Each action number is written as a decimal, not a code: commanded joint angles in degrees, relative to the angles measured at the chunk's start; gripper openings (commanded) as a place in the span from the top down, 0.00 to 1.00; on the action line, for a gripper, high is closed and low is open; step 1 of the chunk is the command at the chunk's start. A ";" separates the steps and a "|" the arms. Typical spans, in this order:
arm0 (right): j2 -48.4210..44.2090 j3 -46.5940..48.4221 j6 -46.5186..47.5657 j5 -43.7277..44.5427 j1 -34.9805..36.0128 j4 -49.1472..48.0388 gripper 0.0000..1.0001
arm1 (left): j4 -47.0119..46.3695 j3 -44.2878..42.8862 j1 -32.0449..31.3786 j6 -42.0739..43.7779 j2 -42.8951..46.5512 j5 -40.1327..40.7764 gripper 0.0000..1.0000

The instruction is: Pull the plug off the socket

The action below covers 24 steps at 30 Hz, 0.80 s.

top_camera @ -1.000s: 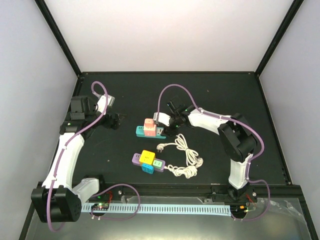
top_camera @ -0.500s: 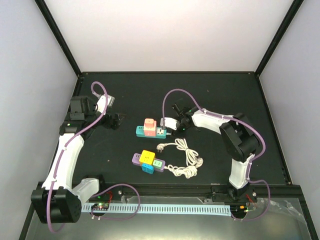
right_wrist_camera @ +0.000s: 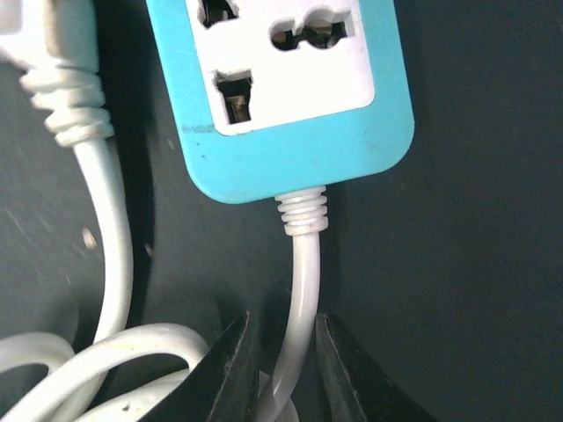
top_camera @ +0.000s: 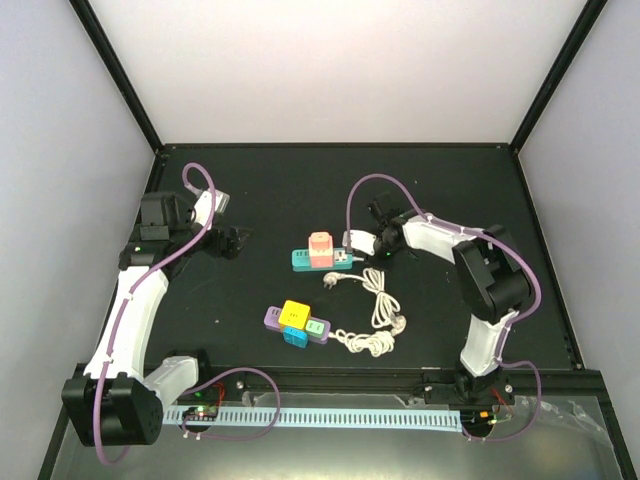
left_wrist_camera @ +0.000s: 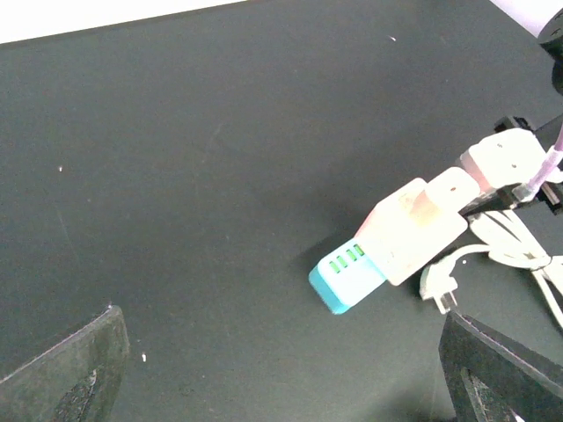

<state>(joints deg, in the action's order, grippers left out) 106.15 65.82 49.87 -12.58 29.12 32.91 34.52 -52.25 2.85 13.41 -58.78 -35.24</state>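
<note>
Bright, even overhead light; power strip (left_wrist_camera: 347, 280) casts a soft shadow; left end effector fingers (left_wrist_camera: 62, 369) blurred

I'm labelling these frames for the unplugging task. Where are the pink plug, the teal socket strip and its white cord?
pink plug (top_camera: 320, 246): top view, its upper face.
teal socket strip (left_wrist_camera: 339, 288): left wrist view, its teal end.
white cord (right_wrist_camera: 304, 281): right wrist view, just below the strain relief.

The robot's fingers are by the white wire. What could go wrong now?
1. The right fingers sit around the white cord, not the pink plug. Pulling here would probably drag the whole teal strip along, with the plug still in.
2. The left fingers are open and off to the side, so nothing holds the strip down. It may slide.
</note>
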 commanded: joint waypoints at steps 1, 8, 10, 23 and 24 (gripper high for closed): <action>-3.04 -2.24 4.86 3.88 -3.38 1.32 0.79 | 0.99 -1.47 -0.31 1.71 -0.58 -1.51 0.01; -5.13 -6.36 10.44 5.13 -9.54 1.02 0.79 | 2.46 -1.57 -0.55 5.94 -1.37 -5.12 0.01; -5.69 -6.72 11.57 4.71 -11.72 0.97 0.79 | 3.80 -2.21 -0.94 8.27 -1.57 -6.54 0.01; -10.01 -4.99 14.59 -5.12 -14.44 0.20 0.47 | 7.08 -3.69 -6.84 17.32 -3.46 -8.54 0.01; -10.73 -4.92 14.09 -7.56 -14.40 0.11 0.41 | 7.04 -3.97 -7.62 17.75 -3.88 -8.55 0.01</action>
<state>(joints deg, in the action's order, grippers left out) 99.37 59.40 64.45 -12.43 14.96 32.53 40.75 -53.52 -2.24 27.33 -61.28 -41.56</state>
